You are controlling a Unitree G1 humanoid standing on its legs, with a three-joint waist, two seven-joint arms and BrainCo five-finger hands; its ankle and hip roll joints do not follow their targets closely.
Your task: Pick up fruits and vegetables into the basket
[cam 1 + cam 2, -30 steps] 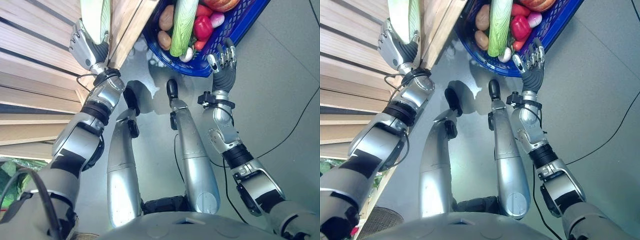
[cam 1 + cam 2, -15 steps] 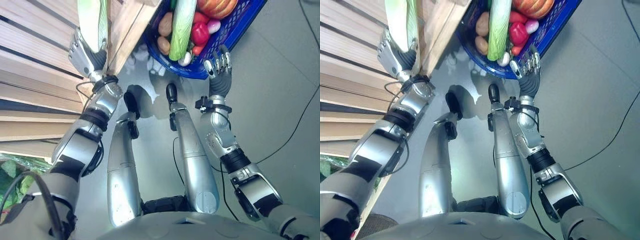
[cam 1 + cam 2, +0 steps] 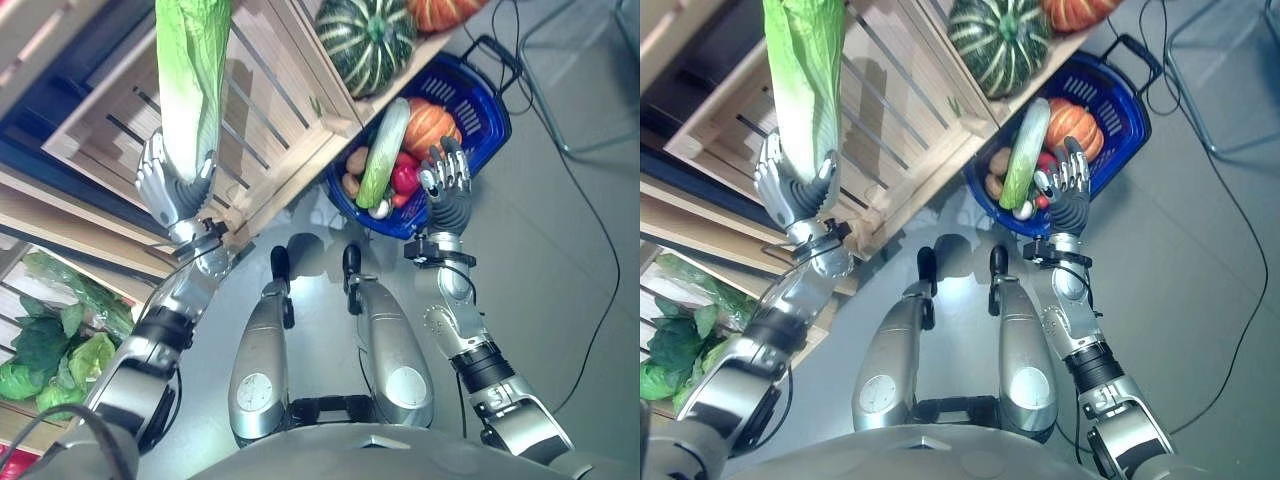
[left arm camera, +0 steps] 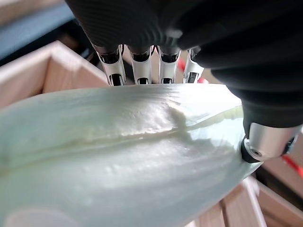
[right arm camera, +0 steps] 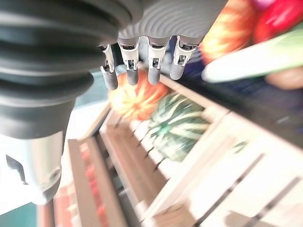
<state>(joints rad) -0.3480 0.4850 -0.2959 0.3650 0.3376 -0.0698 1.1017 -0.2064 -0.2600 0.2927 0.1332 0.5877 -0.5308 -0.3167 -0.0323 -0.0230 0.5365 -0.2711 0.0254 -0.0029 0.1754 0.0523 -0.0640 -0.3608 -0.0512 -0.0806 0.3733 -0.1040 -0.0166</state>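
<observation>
The left hand point(image 3: 168, 190) is clenched round the pale base of a long light-green leafy cabbage point(image 3: 193, 75), its fingers point(image 4: 137, 66) wrapped over the white stem and the thumb pressed against the other side; the cabbage stands up out of the hand in front of an empty slatted wooden crate point(image 3: 270, 110). The right hand point(image 3: 445, 180) is released, its fingers point(image 5: 154, 66) straight and spread with nothing in them, raised just beside the near rim of a blue plastic shopping basket point(image 3: 490, 115) that sits on the grey floor point(image 3: 560, 260). Inside the basket lie a long pale-green vegetable point(image 3: 383, 152) set slantwise, an orange pumpkin point(image 3: 432, 122), a red pepper point(image 3: 405, 177), brown potatoes point(image 3: 354, 172) and a small white bulb point(image 3: 380, 208). Above the basket, on the wooden shelf next to the crate, rests a dark-green striped squash point(image 3: 372, 38), with a second orange pumpkin point(image 3: 440, 12) just beside it. Well apart from these, low beside the left arm, leafy green lettuces point(image 3: 45, 345) lie in another wooden tray.
</observation>
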